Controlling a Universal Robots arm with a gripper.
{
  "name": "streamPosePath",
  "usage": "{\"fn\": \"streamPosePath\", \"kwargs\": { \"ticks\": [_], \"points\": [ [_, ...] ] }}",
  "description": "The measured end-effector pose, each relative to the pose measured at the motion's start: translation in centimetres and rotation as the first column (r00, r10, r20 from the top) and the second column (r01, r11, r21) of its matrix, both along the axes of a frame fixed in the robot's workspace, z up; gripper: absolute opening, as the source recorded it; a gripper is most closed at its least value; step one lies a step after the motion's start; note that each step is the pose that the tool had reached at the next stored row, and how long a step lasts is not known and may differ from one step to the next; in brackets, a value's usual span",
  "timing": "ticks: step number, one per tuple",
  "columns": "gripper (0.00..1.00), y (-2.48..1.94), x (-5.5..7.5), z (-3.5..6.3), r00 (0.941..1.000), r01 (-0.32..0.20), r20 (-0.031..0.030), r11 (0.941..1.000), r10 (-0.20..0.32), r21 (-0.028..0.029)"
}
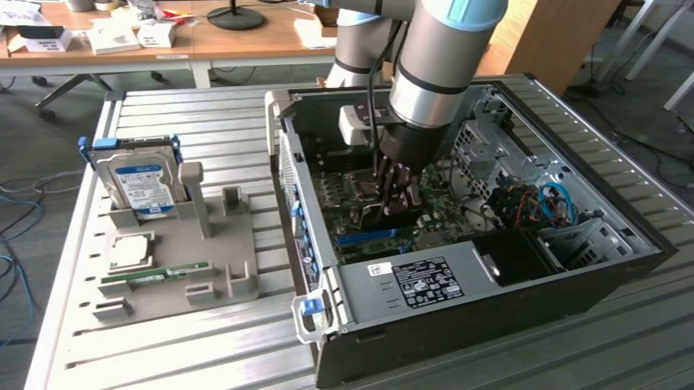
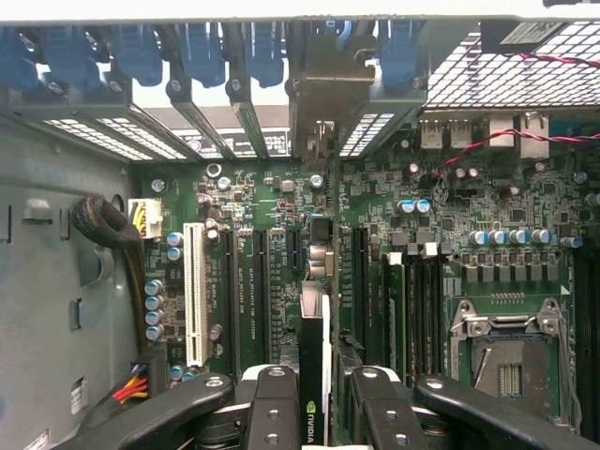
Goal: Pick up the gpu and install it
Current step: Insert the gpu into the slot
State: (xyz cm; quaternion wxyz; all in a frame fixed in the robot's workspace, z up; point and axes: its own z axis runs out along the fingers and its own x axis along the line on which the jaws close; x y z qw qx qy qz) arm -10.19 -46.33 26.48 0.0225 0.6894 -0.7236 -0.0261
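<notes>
The arm [image 1: 434, 65] hangs straight down, wrist vertical. Its claw [image 1: 392, 203] points downward, both fingers [image 2: 274, 408] clamped on the edge-on gpu [image 2: 312, 361].

- bench [image 1: 162, 357]: ribbed metal slats, silvery, fills lower half of the frame
- wooden desk [image 1: 249, 45] across upper left, white frame below
- on the desk: white boxes [image 1: 114, 36], black round base [image 1: 236, 16] with a thin stem
- floor [image 1: 44, 154]: grey, plain
- blue cables [image 1: 16, 203] loose on the floor, left edge
- chair base [image 1: 71, 85] under the desk, upper left
- wooden panel [image 1: 553, 41] upright, upper right
- white legs [image 1: 651, 41] of other furniture, far upper right
- light: even, soft, no hard shadows
</notes>
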Motion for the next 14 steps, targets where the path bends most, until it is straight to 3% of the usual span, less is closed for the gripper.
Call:
{"fn": "streamPosePath", "kwargs": {
  "ticks": [14],
  "points": [
    [0.26, 0.07, 0.0, -0.01, 0.9998, -0.018, 0.0013, 0.9998, 0.018, 0.0]
  ]
}}
